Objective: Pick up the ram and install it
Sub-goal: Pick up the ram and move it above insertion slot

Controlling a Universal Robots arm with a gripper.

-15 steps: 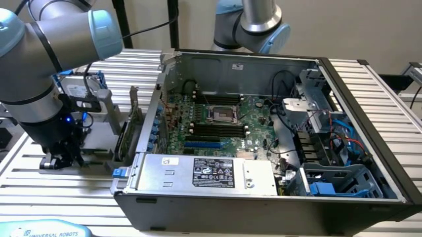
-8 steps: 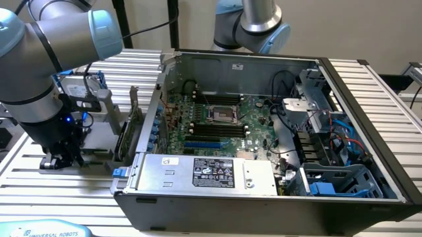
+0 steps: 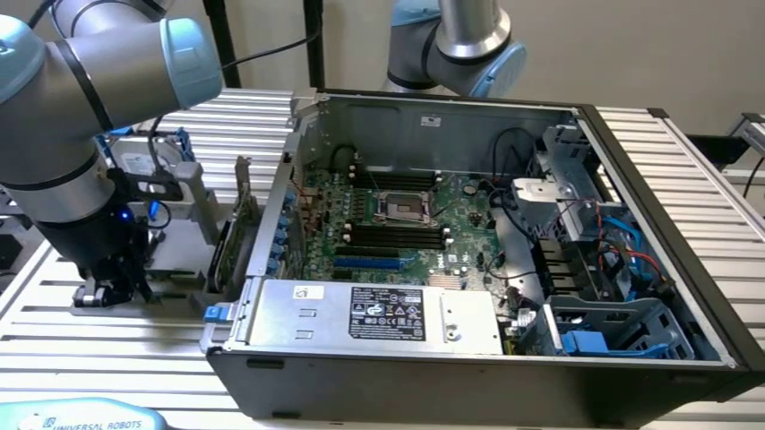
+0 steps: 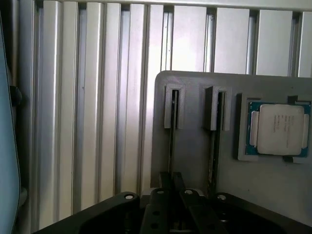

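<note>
The ram [image 4: 171,136] stands on edge in one slot of a grey holder [image 4: 195,161], and the jaws are clamped on it, one on each side. A second stick [image 4: 214,146] stands in the holder's next slot, with a processor [image 4: 279,129] in a recess beyond that. The holder rests on a slatted metal tabletop [image 4: 97,122]. The arm [image 3: 72,179] reaches down onto the holder, on the exterior view's left of an open computer case [image 3: 478,376].

- The computer case [image 3: 478,385] sits on the slatted table [image 3: 84,358].
- The holder [image 3: 179,285] lies beside the case, on the exterior view's left.
- The ram [image 4: 171,141] and a second stick [image 4: 213,146] stand in neighbouring holder slots, with a processor [image 4: 280,129] beside them.
- The gripper [image 4: 170,183] hangs over the ram.
</note>
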